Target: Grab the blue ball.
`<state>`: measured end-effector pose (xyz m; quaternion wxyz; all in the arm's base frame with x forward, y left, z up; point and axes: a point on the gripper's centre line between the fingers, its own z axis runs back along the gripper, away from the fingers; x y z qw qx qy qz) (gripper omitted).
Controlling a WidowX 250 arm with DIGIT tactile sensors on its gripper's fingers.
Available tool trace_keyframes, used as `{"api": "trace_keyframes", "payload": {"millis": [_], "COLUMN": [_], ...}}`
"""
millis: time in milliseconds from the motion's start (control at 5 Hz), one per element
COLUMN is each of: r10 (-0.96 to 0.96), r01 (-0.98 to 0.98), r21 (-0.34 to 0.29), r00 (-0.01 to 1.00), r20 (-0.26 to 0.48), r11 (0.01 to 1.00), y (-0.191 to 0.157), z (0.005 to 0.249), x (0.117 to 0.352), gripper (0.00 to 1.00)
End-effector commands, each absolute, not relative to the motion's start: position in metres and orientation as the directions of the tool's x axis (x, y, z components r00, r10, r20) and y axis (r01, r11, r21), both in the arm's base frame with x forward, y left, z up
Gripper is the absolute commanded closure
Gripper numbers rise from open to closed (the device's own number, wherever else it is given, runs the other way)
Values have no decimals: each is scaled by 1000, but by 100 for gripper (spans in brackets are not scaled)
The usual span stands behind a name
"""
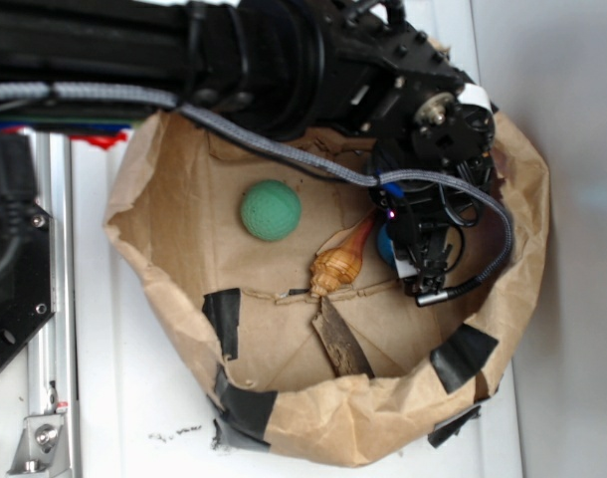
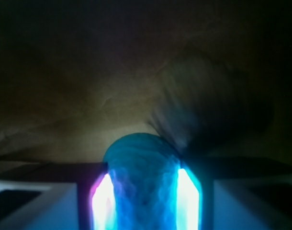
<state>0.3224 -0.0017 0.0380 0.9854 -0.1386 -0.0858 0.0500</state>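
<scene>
Inside the brown paper bag, the gripper has its fingers clenched around the blue ball, beside a seashell.

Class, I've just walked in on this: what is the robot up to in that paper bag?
The robot arm reaches into a brown paper bag and has its end effector at the blue ball. The wrist view shows the ball between the fingers, apparently gripped but not visibly lifted. A green ball, a seashell and a piece of bark lie untouched in the bag.
</scene>
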Motion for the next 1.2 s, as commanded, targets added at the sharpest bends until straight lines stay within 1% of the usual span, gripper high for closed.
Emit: {"api": "trace_keyframes", "payload": {"millis": [0, 200, 400, 600, 800, 1000], "r10": [83, 16, -50, -162, -272, -266], "r01": [-26, 21, 63, 173, 279, 270], "r21": [-250, -231, -181, -139, -65, -15], "r00": [972, 987, 996, 983, 957, 957], "r20": [220, 157, 74, 92, 98, 114], "r11": [968, 973, 981, 975, 958, 963], "y": [13, 9, 9, 4, -4, -11], "z": [125, 151, 165, 174, 179, 179], "x": [305, 287, 272, 264, 258, 257], "gripper": [100, 100, 100, 100, 100, 100]}}
